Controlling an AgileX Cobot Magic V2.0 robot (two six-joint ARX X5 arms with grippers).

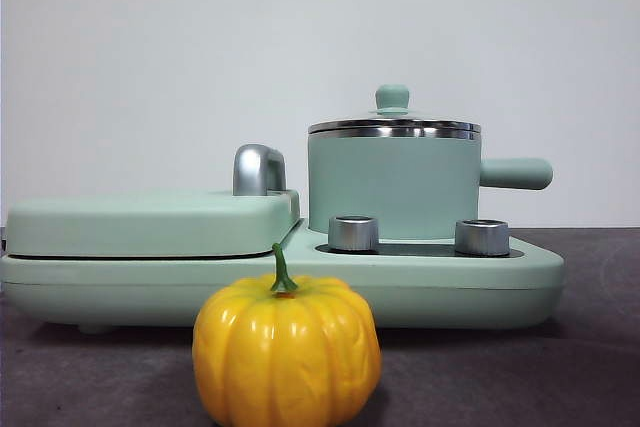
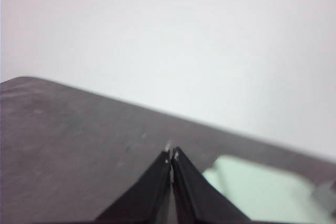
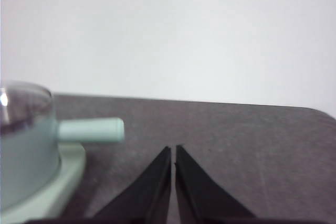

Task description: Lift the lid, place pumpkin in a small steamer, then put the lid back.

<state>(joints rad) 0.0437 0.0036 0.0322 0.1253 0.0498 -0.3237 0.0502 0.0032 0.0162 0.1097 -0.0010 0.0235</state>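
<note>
**A:** Where's everything?

**B:** Lid (image 1: 394, 125) sits on the small steamer (image 1: 392, 185), right of centre in front view; pumpkin (image 1: 286, 350) bottom centre on the bench (image 1: 560, 377). Left claw (image 2: 172, 154) and right claw (image 3: 172, 150) both pinched closed, empty.

**A:** Grip plan?

**B:** I'd take the lid by its knob; glass, so prob fragile, rim slick. Pumpkin looks glossy, light, stiff; pinch across ribs imo, not the stem.
</note>
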